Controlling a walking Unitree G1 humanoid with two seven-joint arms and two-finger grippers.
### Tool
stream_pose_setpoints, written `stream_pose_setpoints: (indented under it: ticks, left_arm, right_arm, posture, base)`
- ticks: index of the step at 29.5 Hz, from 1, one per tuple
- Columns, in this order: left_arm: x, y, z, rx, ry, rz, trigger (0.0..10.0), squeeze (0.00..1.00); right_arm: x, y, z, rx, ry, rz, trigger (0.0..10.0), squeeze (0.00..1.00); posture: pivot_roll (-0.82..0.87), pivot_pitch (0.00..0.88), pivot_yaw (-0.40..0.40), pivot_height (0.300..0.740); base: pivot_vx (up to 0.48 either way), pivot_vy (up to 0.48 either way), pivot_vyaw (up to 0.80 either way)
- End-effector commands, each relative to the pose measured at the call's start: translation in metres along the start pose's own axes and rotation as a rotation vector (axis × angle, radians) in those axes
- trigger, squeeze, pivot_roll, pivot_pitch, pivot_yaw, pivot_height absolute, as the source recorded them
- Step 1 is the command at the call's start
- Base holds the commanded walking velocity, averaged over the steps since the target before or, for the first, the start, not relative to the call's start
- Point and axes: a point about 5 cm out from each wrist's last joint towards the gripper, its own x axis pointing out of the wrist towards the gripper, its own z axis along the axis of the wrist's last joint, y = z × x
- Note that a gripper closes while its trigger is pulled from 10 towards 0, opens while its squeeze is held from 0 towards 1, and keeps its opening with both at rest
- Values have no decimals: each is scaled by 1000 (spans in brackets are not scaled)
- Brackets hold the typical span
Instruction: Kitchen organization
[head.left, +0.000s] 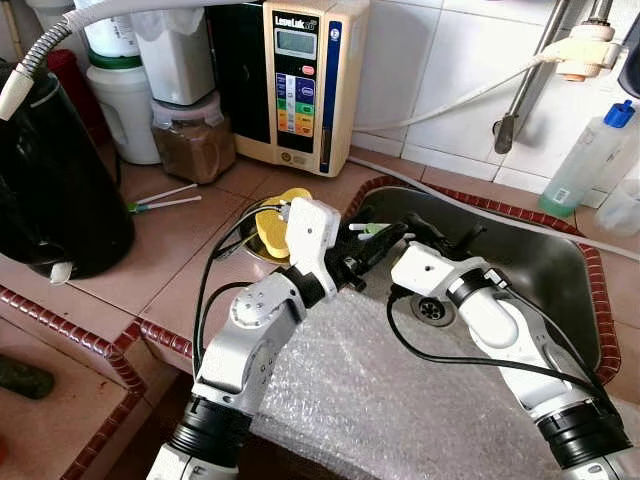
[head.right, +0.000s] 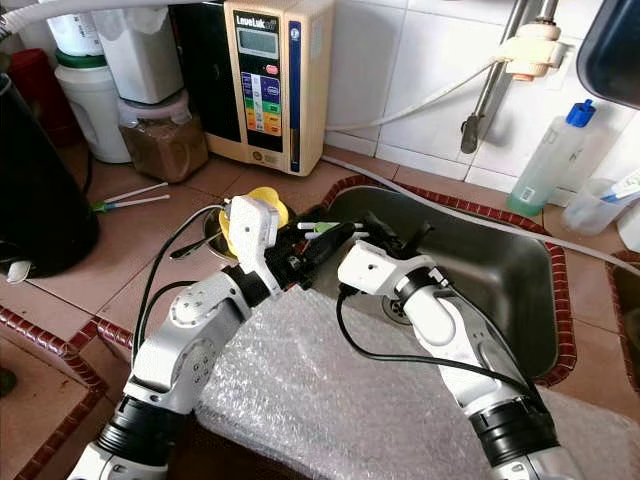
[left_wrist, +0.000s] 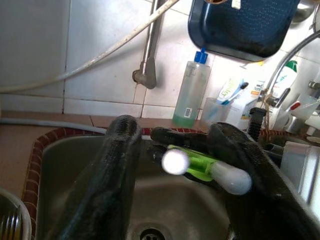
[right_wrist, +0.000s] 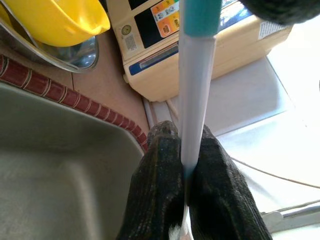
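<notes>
Two end effectors, left (head.left: 385, 238) and right (head.left: 425, 226), over sink (head.left: 545, 260), right one gripping toothbrush

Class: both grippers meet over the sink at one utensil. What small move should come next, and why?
Probably the left gripper should draw back. The right gripper is already shut on the white handle of the utensil, and it alone holds it above the sink.

Tiled counter (head.left: 190, 265), black kettle (head.left: 50, 180), water ionizer (head.left: 300, 80), spice jar (head.left: 192, 140)
</notes>
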Motion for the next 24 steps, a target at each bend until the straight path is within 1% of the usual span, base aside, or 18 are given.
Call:
stream_pose_setpoints:
  ticks: [1, 3, 9, 10, 11, 12, 14, 18, 24]
  left_arm:
    - [-4, 10, -1, 19, 12, 57, 10000, 1000]
    - [-6, 14, -2, 26, 15, 80, 10000, 1000]
    - [-17, 19, -7, 43, 41, 97, 10000, 1000]
    - [-17, 19, -7, 43, 41, 97, 10000, 1000]
    - [-24, 21, -11, 63, 67, 97, 10000, 1000]
    - [-26, 21, -13, 70, 76, 96, 10000, 1000]
    - [-26, 21, -13, 70, 76, 96, 10000, 1000]
    - [-32, 22, -17, 81, 98, 95, 10000, 1000]
    - [-34, 21, -18, 91, 103, 97, 10000, 1000]
  right_arm:
    - [-2, -5, -8, -6, 27, -12, 0, 0]
    - [-2, -4, -10, -8, 34, -8, 0, 0]
    - [-2, -1, -21, 15, 81, 3, 0, 0]
    - [-2, -1, -21, 15, 81, 3, 0, 0]
    - [-3, 0, -29, 31, 110, 4, 0, 0]
    - [-3, 1, -31, 35, 120, 5, 0, 0]
    - [-3, 1, -31, 35, 120, 5, 0, 0]
    - [-4, 1, -43, 54, 171, 7, 0, 0]
    - [-3, 0, -52, 75, 209, 6, 0, 0]
  posture:
    - [-6, 0, -20, 740]
    - [-6, 0, -20, 740]
    - [3, 0, -19, 740]
    - [3, 0, -19, 740]
    - [5, 0, -20, 740]
    - [6, 0, -20, 740]
    - [6, 0, -20, 740]
    - [8, 0, -19, 740]
    - [10, 0, -19, 740]
  base:
    - [0, 0, 0]
    - [0, 0, 0]
    - [0, 0, 0]
    - [0, 0, 0]
    - [0, 0, 0]
    - [0, 0, 0]
    - [0, 0, 0]
    - [0, 0, 0]
    - [0, 0, 0]
